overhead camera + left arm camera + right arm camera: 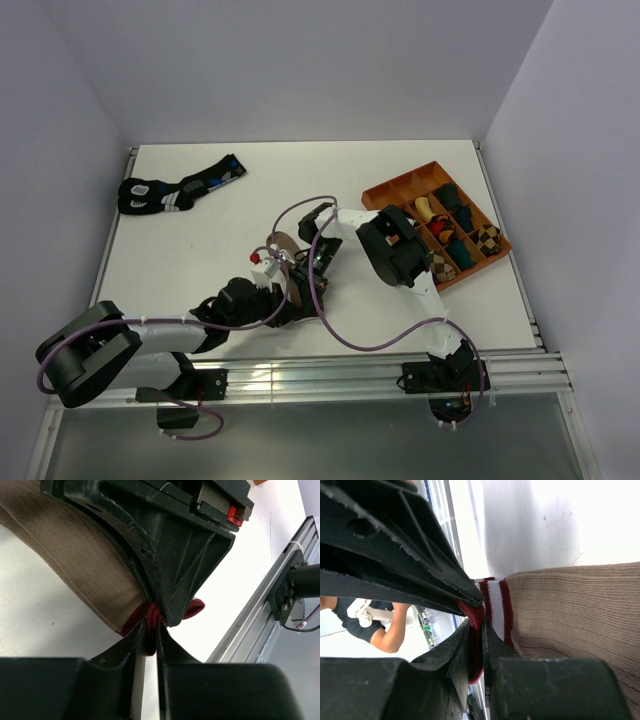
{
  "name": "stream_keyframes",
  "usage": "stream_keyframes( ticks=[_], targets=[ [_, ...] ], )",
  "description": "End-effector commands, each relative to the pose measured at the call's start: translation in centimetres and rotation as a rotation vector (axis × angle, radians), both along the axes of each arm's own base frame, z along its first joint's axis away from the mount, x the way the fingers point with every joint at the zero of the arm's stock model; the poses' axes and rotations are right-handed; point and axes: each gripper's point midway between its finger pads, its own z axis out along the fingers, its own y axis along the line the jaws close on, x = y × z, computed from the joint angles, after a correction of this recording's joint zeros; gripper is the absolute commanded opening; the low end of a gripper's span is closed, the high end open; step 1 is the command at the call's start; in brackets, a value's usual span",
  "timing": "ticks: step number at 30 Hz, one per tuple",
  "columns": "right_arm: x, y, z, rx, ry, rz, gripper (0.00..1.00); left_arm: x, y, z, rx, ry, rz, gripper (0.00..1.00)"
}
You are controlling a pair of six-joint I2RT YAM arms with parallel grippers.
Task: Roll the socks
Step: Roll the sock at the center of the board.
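Both tools are pinching the tan sock (570,615) by its striped cuff (496,605), which is lying near the middle of the bench (200,250), toward its near edge. The left tool (151,632) is nipping the maroon hem, jaws narrow. The right tool (476,625) is clamping that hem too. The roll seems to be just beginning. Next, the right tool should be letting go of the cuff and moving away up the sock, while the left stays at the cuff.
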Motion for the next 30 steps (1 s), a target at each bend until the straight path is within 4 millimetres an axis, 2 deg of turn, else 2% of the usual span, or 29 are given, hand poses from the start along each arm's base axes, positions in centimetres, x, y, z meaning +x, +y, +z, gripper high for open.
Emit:
stream_keyframes(
  ticks=[1, 3, 4, 8, 9, 13, 19, 23, 27, 28, 30],
  targets=[
    [0.7, 0.5, 0.3, 0.017, -0.009, -0.019, 0.19, 0.2, -0.6, 1.4, -0.032, -0.037, -0.017, 0.13],
    [0.8, 0.5, 0.3, 0.01, -0.014, -0.025, 0.22, 0.1, -0.6, 1.5, -0.031, -0.03, -0.022, 0.03],
    [0.9, 0.6, 0.2, 0.015, -0.032, -0.024, 0.27, 0.1, -0.7, 1.7, -0.031, -0.032, -0.024, 0.0],
    [1.6, 0.7, 0.3, -0.003, -0.102, -0.051, 0.46, -0.2, -0.8, 2.0, -0.027, -0.005, -0.033, 0.0],
    [2.0, 0.8, 1.0, 0.009, -0.135, -0.06, 0.48, -0.1, -0.8, 2.1, -0.026, -0.001, -0.03, 0.0],
    [3.3, 1.1, 1.5, 0.013, -0.251, -0.107, 0.55, -0.4, -0.3, 1.6, 0.021, 0.045, -0.021, 0.0],
    [6.5, 1.1, 3.1, -0.027, -0.456, -0.219, 0.58, -0.6, -0.4, 1.2, 0.05, 0.092, -0.016, 0.0],
    [8.5, 0.5, 3.8, -0.062, -0.527, -0.314, 0.58, -0.6, -0.8, 0.8, 0.053, 0.123, -0.017, 0.0],
    [10.3, -1.0, 4.4, -0.086, -0.593, -0.403, 0.53, -0.6, -1.1, 0.6, 0.064, 0.162, -0.016, 0.0],
    [11.4, -1.5, 4.5, -0.09, -0.62, -0.438, 0.5, -0.4, -1.3, 0.9, 0.064, 0.165, -0.014, 0.0],
    [11.8, -2.4, 5.1, -0.086, -0.649, -0.47, 0.46, -0.5, -1.3, 0.6, 0.082, 0.203, -0.006, 0.0]
  ],
)
